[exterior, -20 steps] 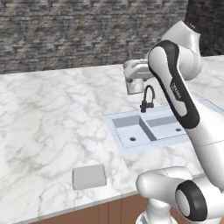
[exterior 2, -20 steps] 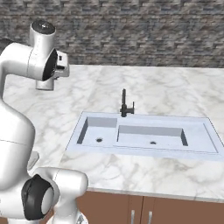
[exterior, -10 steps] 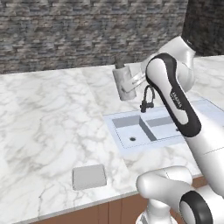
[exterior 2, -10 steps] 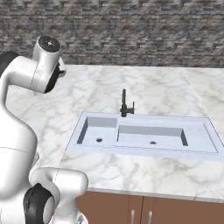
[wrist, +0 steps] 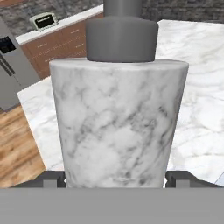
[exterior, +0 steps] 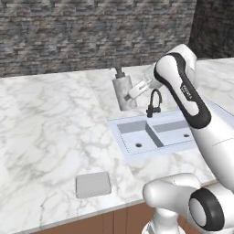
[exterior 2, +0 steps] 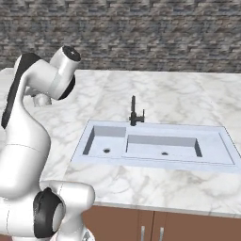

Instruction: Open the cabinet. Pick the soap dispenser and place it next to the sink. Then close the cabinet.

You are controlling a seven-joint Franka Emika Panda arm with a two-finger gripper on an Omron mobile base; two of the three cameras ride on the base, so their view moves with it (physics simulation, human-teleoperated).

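Marble counter (exterior: 50,123) before stone wall (exterior: 68,32).

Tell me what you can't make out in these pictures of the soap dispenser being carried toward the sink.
- Gripper: in the left base view the marble-patterned grey soap dispenser and the white arm cover one of its fingertips; whether the pads touch the bottle is unclear.
- Dispenser base: hidden behind the gripper's grey body in the hand view; its height above the white marble counter is unclear.
- Pump top: cropped by the hand view's top edge.
- Pale double-basin sink: its right end is hidden behind the arm in the left base view.
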